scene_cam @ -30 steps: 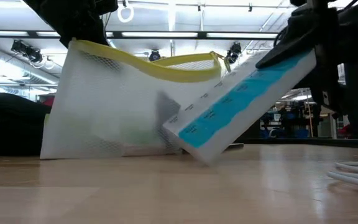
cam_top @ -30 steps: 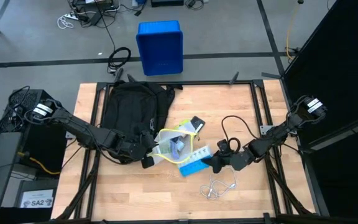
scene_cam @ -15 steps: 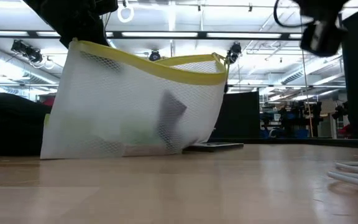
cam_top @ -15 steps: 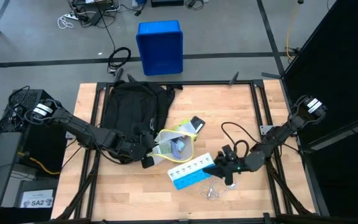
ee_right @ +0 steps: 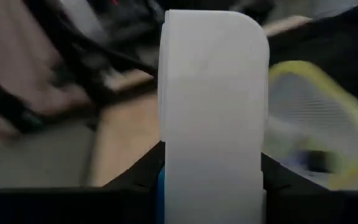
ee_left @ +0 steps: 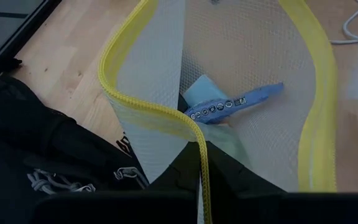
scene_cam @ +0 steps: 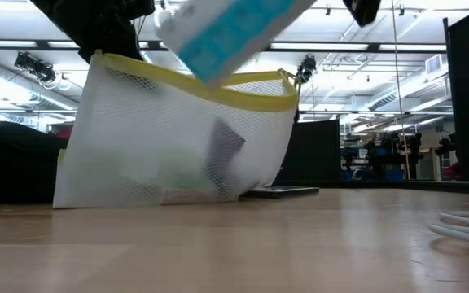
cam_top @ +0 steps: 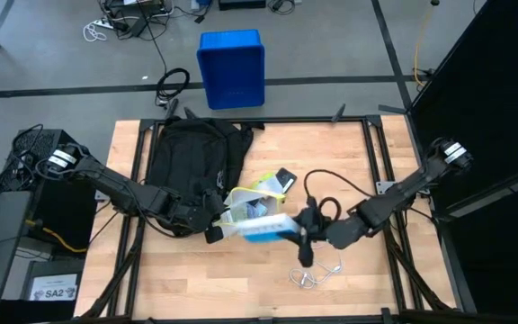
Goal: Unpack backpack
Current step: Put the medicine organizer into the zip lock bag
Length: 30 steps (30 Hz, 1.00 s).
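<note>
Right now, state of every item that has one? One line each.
Black fabric backpack: lying flat on the table, far left.
White mesh pouch with yellow trim: mouth open, rim pinched by the left gripper.
White and blue pill organiser: lifted off the table, tilted, held by the right gripper.
White cable: loose on the table.
Blue plastic bin: on the floor beyond the table.

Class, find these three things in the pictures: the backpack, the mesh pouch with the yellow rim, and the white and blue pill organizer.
backpack (cam_top: 187, 153): high view, on the middle of its black fabric.
mesh pouch (scene_cam: 153, 138): low view, on its white mesh side.
pill organizer (scene_cam: 233, 26): low view, on its blue face.
</note>
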Motion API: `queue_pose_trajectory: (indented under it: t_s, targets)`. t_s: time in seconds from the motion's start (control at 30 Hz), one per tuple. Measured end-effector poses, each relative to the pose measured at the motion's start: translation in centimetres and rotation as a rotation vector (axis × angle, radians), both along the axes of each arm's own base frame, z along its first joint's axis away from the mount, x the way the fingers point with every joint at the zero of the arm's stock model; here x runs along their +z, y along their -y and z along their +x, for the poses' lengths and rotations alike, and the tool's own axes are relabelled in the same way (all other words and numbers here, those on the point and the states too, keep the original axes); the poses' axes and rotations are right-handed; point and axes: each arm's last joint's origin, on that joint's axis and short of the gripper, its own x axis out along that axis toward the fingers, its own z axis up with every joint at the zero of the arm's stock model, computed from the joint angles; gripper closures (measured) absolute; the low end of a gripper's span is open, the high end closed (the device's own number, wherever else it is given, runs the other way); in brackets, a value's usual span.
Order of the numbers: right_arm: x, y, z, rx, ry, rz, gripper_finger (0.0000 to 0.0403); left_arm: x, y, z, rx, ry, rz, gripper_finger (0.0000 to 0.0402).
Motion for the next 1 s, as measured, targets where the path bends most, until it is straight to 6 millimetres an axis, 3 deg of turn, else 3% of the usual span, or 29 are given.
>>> queue_pose_trajectory:
  t_s: [0.2,0.3,0.43,0.77,1.0]
  targets:
    - [3.5,0.3,0.6,-0.053,0.007,-0.187,0.0292,0.0,0.0,0.0,-0.001,0.000,0.001,0.0402]
    - [4.0,0.6,0.9,-0.052,0.013,-0.218,0.0292,0.0,0.0,0.0,-0.001,0.000,0.002,0.0402]
    - [3.3,1.7,1.2,-0.075,-0.053,-0.230,0.0292,0.0,0.0,0.0,-0.001,0.000,0.002,0.0402]
    - [-1.1,2.7,3.9,-0.016,-0.249,-0.242,0.0292,0.1,0.0,0.1,0.012,0.016,0.015,0.0402]
    - [-1.3,3.0,4.0,-0.025,-0.266,-0.300,0.0292,0.2,0.0,0.2,0.016,0.029,0.017,0.0402]
